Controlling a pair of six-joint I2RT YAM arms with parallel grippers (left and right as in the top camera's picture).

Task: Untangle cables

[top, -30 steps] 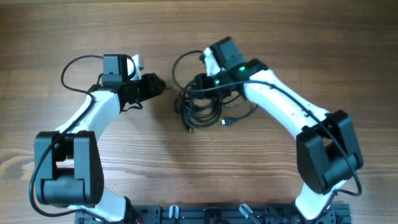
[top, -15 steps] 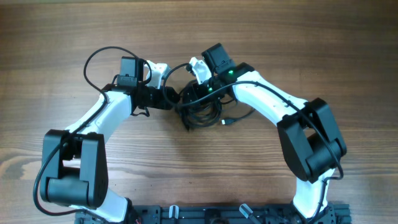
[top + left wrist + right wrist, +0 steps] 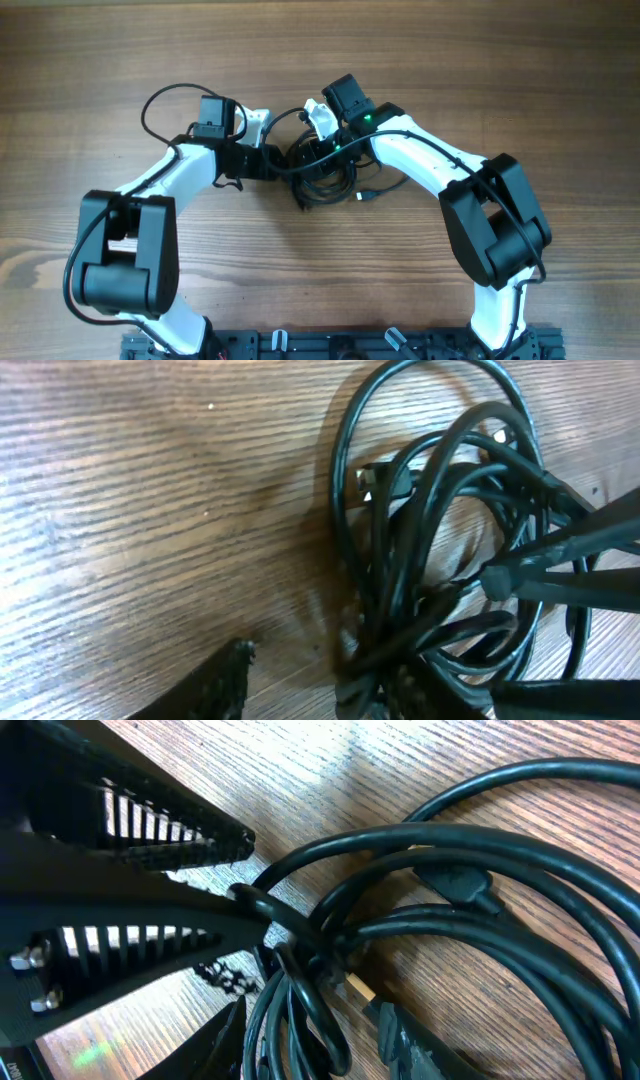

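A tangled bundle of black cables [image 3: 325,175] lies on the wooden table between both arms. Coming from the left, my left gripper [image 3: 278,160] stands open at the bundle's left edge. In the left wrist view the cables [image 3: 440,560] cover its right finger, and bare wood shows beside the left finger [image 3: 215,685]. My right gripper [image 3: 308,150] is open at the bundle's top left, its fingers straddling several strands [image 3: 300,1010] without pinching them. A gold USB plug [image 3: 357,987] lies just inside its right finger. The left gripper's slotted fingers [image 3: 150,820] fill the upper left of the right wrist view.
One connector end [image 3: 365,196] sticks out at the bundle's lower right. A loop of the left arm's own wiring [image 3: 160,100] arcs above that arm. The two grippers sit almost touching over the wooden tabletop [image 3: 500,60].
My left arm has swung right from open table to the bundle's left edge. The right gripper has moved down and slightly back over the bundle's top. The bundle has barely moved.
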